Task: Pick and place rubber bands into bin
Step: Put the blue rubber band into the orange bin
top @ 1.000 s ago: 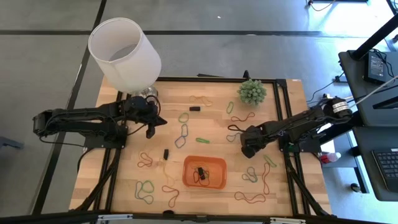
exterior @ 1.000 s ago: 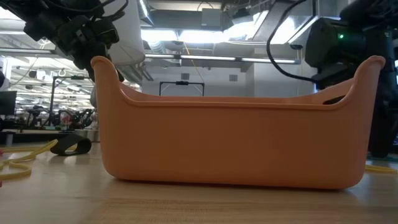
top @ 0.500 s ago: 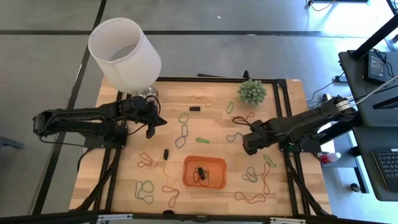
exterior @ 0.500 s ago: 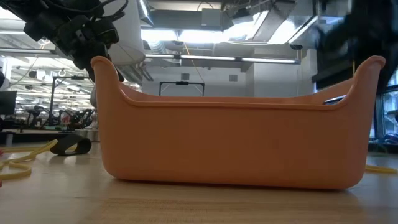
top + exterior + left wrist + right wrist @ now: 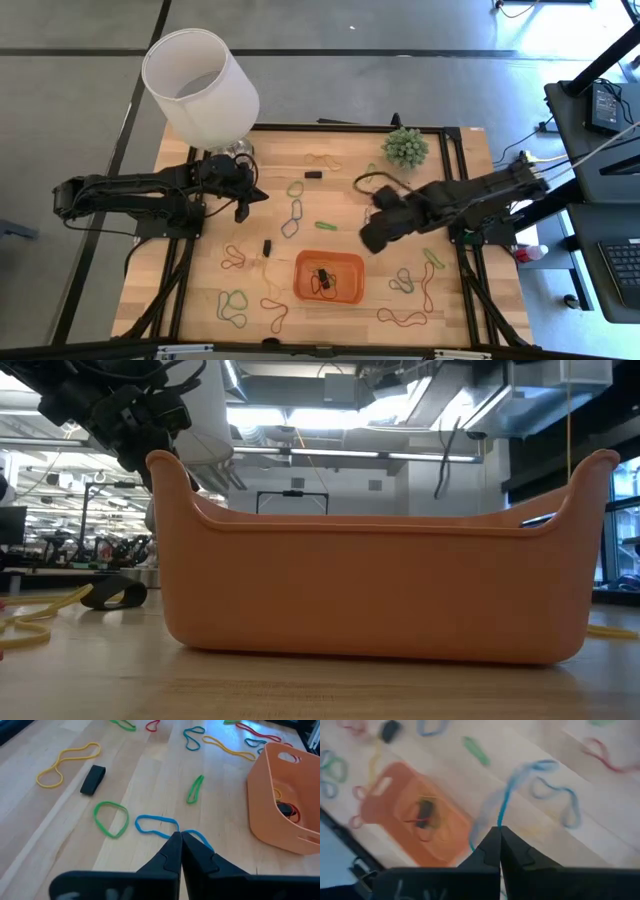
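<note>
Rubber bands in green, red, yellow, blue and dark colours lie scattered flat on the wooden table. The orange bin stands near the front edge with a few bands and a dark piece inside it. My right gripper is raised above the table, just right of and beyond the bin, and is shut on a blue rubber band. My left gripper hangs shut at the left, its tips above bare table to the left of a blue band, without touching it. My right gripper pinches the blue band at one spot between its two fingertips. The fingers point steeply down from above. The band is lifted clear of the table and trails slack from the tips, blurred.
A white lampshade stands at the far left corner and a small green plant at the far right. Small black pieces lie among the bands. In the low view the bin's wall fills most of the picture.
My right gripper has risen well above the table and swung toward the table's left edge, closer to the bin, tipping more steeply downward. It has carried a blue band up off the table. The left arm has kept still.
</note>
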